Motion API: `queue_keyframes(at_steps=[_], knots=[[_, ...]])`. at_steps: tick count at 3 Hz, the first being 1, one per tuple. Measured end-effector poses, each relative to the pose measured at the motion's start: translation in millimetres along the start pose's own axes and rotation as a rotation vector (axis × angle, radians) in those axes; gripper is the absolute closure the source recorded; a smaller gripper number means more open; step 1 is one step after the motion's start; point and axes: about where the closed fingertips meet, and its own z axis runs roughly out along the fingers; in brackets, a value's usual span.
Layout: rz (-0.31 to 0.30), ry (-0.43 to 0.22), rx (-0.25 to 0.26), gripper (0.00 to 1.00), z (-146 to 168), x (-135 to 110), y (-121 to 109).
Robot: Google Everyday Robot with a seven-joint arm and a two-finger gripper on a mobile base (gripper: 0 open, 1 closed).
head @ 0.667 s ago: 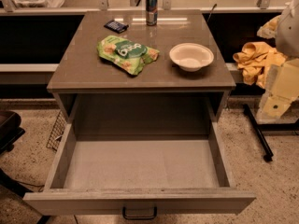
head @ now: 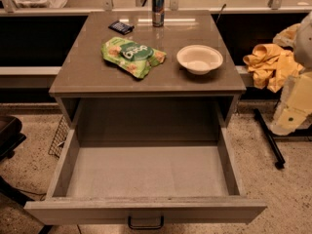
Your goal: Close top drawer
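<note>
The top drawer (head: 146, 211) is pulled far out of the grey-brown cabinet (head: 87, 82) toward me, and its deep inside is empty. Its small dark bar handle (head: 145, 223) shows at the bottom edge of the view. The gripper (head: 291, 112) is the cream-coloured part of my arm at the right edge. It hangs beside the cabinet's right side, apart from the drawer and above the floor. The two lower drawers are hidden under the open one.
On the cabinet top lie a green snack bag (head: 131, 56), a white bowl (head: 200, 59), a drink can (head: 158, 8) and a small dark packet (head: 121, 27). A yellow cloth (head: 271, 65) hangs at the right. A dark bar (head: 269, 139) lies on the speckled floor, and a black chair (head: 9, 135) stands at the left.
</note>
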Motion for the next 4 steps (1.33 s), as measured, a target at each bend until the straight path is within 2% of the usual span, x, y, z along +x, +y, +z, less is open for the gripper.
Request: queue_keyframes(at_steps=[1,2,3,4], knots=[[0.024,-0.067,0.010,0.11,14.1,22.2,21.7],[0.052,-0.140,0.011,0.29,42.3,59.6,60.6],[0.073,-0.212,-0.006,0.53,70.4,91.6,110.4],[0.062,-0.264,-0.054,0.75,96.8,110.0,162.3]])
